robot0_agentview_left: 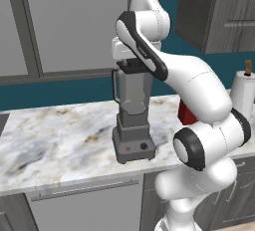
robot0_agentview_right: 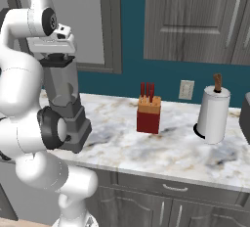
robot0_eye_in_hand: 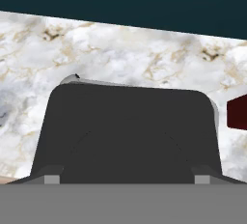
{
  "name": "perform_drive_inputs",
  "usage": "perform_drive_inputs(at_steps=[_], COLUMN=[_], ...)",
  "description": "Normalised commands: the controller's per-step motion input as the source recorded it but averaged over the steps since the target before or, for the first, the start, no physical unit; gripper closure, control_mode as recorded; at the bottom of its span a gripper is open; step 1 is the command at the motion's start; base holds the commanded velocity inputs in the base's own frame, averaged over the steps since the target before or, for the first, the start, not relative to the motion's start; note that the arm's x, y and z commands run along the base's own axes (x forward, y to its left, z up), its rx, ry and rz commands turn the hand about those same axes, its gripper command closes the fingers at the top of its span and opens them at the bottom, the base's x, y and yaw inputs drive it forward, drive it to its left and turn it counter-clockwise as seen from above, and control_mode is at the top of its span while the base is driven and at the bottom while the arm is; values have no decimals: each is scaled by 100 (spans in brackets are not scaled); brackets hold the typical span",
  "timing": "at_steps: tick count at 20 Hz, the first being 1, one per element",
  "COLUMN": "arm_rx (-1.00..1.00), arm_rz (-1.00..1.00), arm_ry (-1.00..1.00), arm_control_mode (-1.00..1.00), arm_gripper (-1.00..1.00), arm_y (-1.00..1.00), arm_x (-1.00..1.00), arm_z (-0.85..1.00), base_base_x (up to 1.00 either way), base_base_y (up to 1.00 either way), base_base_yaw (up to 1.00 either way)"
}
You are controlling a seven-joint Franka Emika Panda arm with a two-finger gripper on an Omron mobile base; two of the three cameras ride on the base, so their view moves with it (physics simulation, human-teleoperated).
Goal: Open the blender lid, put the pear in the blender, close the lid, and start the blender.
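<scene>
The grey blender (robot0_agentview_left: 133, 106) stands upright on the marble counter (robot0_agentview_left: 55, 140), its boxy base carrying a red button and a black knob (robot0_agentview_left: 143, 146). The black blender lid (robot0_agentview_left: 130, 67) sits on the jar's rim. My gripper (robot0_agentview_left: 129, 60) hangs straight down right over the lid. In the hand view the lid (robot0_eye_in_hand: 128, 131) lies close beneath my gripper (robot0_eye_in_hand: 126, 177), whose fingertips (robot0_eye_in_hand: 51, 178) stand wide apart near the lid's two sides, open. From the right base view the blender (robot0_agentview_right: 62, 91) and gripper (robot0_agentview_right: 54, 55) are at the far left. The pear is out of view.
A red knife block (robot0_agentview_right: 149, 111) stands on the counter right of the blender. A white paper towel roll (robot0_agentview_right: 213, 114) is farther right. Wall cabinets (robot0_agentview_right: 195, 15) hang above. The counter's front edge (robot0_agentview_left: 74, 182) runs just below the blender base.
</scene>
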Motion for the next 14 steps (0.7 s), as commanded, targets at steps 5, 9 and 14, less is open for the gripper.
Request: perform_drive_inputs(at_steps=[5,9,14], arm_rx=[0,0,2], arm_rz=[-6,-2,0], arm_ry=[-7,0,-1], arm_control_mode=[-100,-100,-100], arm_gripper=[100,100,100], arm_y=[0,-1,-18], arm_x=[15,0,-6], arm_z=[-44,-70,-61], base_base_x=[0,0,0], base_base_y=[0,0,0], base_base_yaw=[0,0,0])
